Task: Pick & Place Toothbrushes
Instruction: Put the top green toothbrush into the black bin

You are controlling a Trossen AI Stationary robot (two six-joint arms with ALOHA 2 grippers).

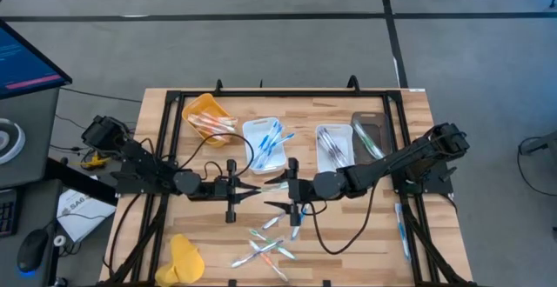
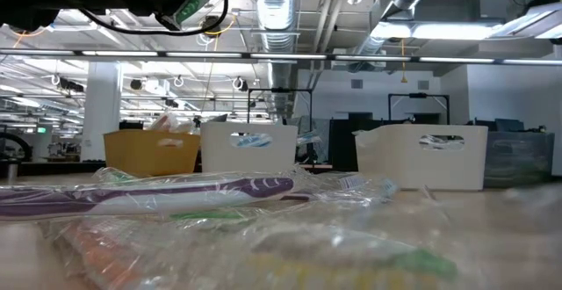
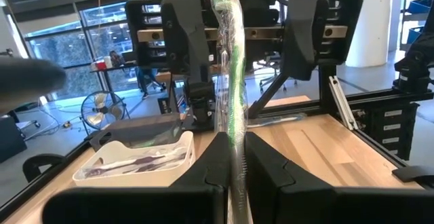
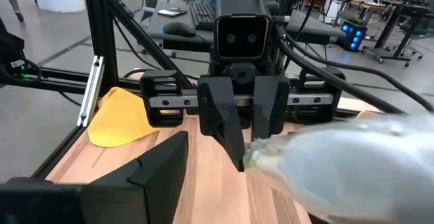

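A green toothbrush (image 3: 230,61) in a clear wrapper hangs above the table's middle, and my left gripper (image 1: 254,189) is shut on it. It sticks out toward my right gripper (image 1: 271,193), which is open; the right fingers (image 3: 183,41) stand on either side of the wrapper. Whether they touch it, I cannot tell. Several loose wrapped toothbrushes (image 1: 265,245) lie flat on the table near its front edge. One purple toothbrush (image 2: 149,192) shows close up in the low view. My left gripper pinches the wrapped green toothbrush near one end (image 3: 236,153) between its two fingers. The fingers reach level from the table's left. The toothbrush runs on ahead of the fingertips, lifted clear of the table.
At the back stand a yellow tray (image 1: 209,117), two white trays (image 1: 265,141) (image 1: 335,143) and a dark tray (image 1: 370,135), each holding toothbrushes. A yellow cloth (image 1: 184,256) lies at the front left. One toothbrush (image 1: 402,230) lies by the right frame rail.
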